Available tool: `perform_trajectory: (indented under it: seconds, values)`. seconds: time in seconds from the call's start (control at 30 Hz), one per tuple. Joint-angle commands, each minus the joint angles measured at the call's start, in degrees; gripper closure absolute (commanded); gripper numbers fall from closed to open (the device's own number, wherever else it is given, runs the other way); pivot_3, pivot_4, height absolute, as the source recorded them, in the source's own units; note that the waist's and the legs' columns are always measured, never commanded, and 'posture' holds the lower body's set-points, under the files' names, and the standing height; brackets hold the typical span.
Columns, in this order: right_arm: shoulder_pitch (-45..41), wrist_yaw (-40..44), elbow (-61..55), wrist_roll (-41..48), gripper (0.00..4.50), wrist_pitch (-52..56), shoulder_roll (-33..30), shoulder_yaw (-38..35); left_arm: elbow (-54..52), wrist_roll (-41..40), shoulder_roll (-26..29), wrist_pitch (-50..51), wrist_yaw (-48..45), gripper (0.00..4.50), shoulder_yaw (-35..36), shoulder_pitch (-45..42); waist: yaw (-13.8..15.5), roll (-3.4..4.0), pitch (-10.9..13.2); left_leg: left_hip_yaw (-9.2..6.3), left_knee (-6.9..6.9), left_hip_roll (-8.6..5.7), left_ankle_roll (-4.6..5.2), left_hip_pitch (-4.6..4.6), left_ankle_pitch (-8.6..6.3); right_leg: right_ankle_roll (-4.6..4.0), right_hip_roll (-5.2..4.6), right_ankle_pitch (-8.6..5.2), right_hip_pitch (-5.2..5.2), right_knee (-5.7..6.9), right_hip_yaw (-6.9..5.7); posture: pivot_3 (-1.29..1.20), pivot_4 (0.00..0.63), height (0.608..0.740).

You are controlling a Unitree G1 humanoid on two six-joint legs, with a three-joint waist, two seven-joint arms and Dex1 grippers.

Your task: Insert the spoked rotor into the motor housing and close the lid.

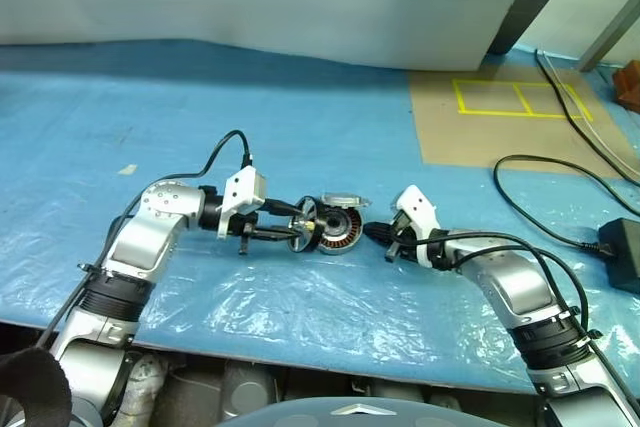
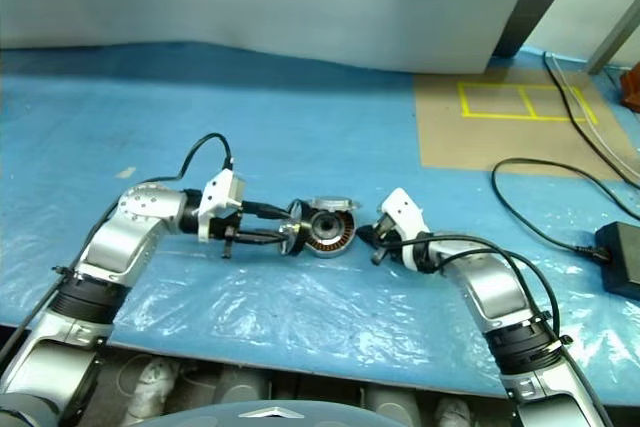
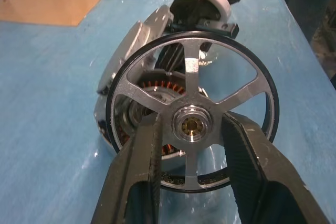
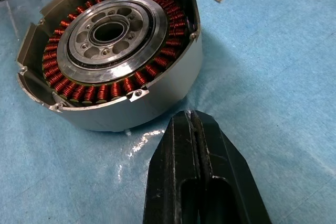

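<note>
My left gripper (image 1: 291, 228) is shut on the spoked rotor (image 1: 306, 219), a silver wheel with a thin rim. In the left wrist view its fingers (image 3: 147, 150) clamp the rotor's hub (image 3: 192, 124). The rotor stands on edge just to the left of the motor housing (image 1: 341, 228), which rests tilted on the blue sheet. Copper windings ring the housing's (image 4: 110, 51) silver centre. The lid (image 1: 341, 199) stands open at the housing's far edge. My right gripper (image 1: 376, 234) is shut and empty, its fingertips (image 4: 191, 140) close beside the housing's right wall, not touching it.
A blue plastic sheet (image 1: 200, 117) covers the table. A brown cardboard patch with yellow tape (image 1: 500, 112) lies at the back right. Black cables (image 1: 540, 207) and a black power brick (image 1: 625, 247) sit at the right. The table's front edge (image 1: 300, 362) runs close to me.
</note>
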Motion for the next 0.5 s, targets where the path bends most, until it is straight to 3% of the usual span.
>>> perform_trajectory:
  seconds: [0.03, 0.2, 0.5]
  values:
    - [2.11, -0.63, 0.47, -0.95, 4.5, 2.1, -0.81, 0.02, 0.3, -3.57, 1.2, 1.58, -0.13, 3.14, 3.9, -2.24, 0.18, 0.0, 0.0, 0.0, 0.0, -0.02, 0.0, 0.0, 0.0, 0.0, -0.01, 0.0, 0.0, 0.0, 0.0, 0.0, 0.15, 0.74]
    - [2.72, -1.06, 0.34, -1.0, 4.5, 1.93, -0.31, 0.16, -0.79, -3.02, 4.06, 1.23, -5.96, 3.14, 0.11, -0.67, 0.07, 0.07, -0.04, 0.01, 0.01, -0.03, 0.0, 0.04, 0.0, 0.0, -0.02, 0.0, 0.02, 0.02, 0.03, 0.0, 0.15, 0.74]
    - [2.16, -1.26, -0.49, -0.82, 4.5, 2.96, -0.17, 0.33, 1.55, -0.83, -2.4, -0.77, -3.01, 3.14, -4.19, -3.44, 0.12, 0.12, -0.07, 0.04, 0.04, -0.02, 0.0, 0.07, 0.0, 0.02, -0.02, -0.01, 0.02, 0.11, 0.07, 0.0, 0.15, 0.74]
